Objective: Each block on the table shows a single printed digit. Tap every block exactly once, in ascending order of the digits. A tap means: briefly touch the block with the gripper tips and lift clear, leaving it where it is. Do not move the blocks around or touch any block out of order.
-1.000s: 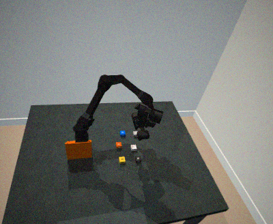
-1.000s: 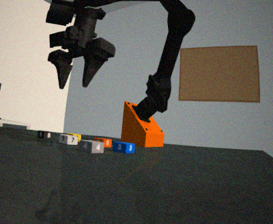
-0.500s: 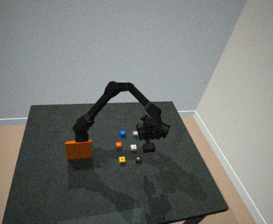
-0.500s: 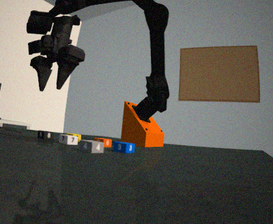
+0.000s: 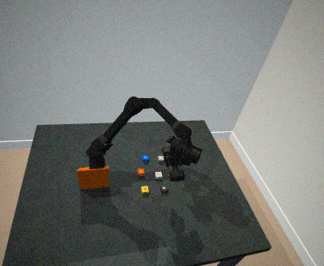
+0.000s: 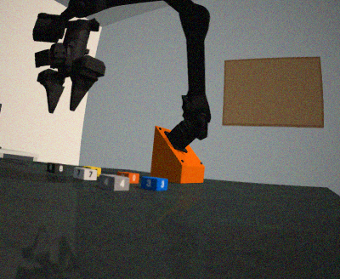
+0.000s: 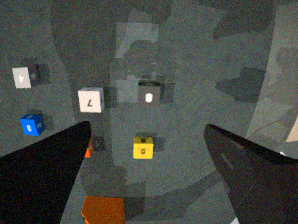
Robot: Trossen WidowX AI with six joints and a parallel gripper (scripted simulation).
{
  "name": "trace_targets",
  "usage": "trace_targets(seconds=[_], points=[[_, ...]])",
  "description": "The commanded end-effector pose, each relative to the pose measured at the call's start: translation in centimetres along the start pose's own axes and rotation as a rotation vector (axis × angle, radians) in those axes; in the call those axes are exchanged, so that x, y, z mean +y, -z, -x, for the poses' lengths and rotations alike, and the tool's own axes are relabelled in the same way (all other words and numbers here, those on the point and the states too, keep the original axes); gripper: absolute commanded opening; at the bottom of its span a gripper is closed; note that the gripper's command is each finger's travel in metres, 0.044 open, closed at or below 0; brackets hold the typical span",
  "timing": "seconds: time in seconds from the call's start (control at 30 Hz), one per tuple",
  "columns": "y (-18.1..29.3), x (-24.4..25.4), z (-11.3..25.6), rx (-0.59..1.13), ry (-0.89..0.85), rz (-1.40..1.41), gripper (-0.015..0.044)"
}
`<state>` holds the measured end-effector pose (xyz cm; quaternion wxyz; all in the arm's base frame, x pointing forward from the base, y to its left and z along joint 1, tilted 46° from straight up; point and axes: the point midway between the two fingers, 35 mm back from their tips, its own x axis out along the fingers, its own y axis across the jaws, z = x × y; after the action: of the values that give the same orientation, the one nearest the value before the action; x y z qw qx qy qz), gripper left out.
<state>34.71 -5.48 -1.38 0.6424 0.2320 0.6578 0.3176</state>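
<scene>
My gripper (image 6: 62,111) (image 7: 149,129) is open and empty, high above the blocks. In the wrist view the yellow block (image 5: 145,190) (image 6: 94,170) (image 7: 143,148) and black block (image 5: 164,189) (image 6: 56,167) (image 7: 149,93) lie between the finger lines; their digits are unclear. The white block (image 5: 159,175) (image 6: 86,173) (image 7: 91,100) shows 7. The light grey block (image 5: 160,158) (image 6: 116,183) (image 7: 22,78) shows 4. The blue block (image 5: 146,158) (image 6: 154,184) (image 7: 32,125) shows 3. The orange block (image 5: 141,173) (image 6: 132,177) (image 7: 90,150) shows 0, partly behind a finger in the wrist view.
The orange arm base (image 5: 93,178) (image 6: 167,163) (image 7: 104,210) stands on the dark table (image 5: 54,150) (image 6: 223,230), on the far side of the blocks in the exterior view. The blocks lie apart from each other. A brown board (image 6: 274,91) hangs on the wall.
</scene>
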Motion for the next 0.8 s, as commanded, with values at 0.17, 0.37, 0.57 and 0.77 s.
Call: trace_targets(seconds=[0.17,0.37,0.57,0.77], points=[[5.1,6.5,0.8,0.006,0.0,0.002,0.04],[10.3,10.9,0.0,0.008,-0.003,-0.001,0.04],[10.4,10.9,-1.1,0.008,-0.001,-0.001,0.0348],[10.6,11.1,-8.2,0.007,-0.007,0.0,0.019]])
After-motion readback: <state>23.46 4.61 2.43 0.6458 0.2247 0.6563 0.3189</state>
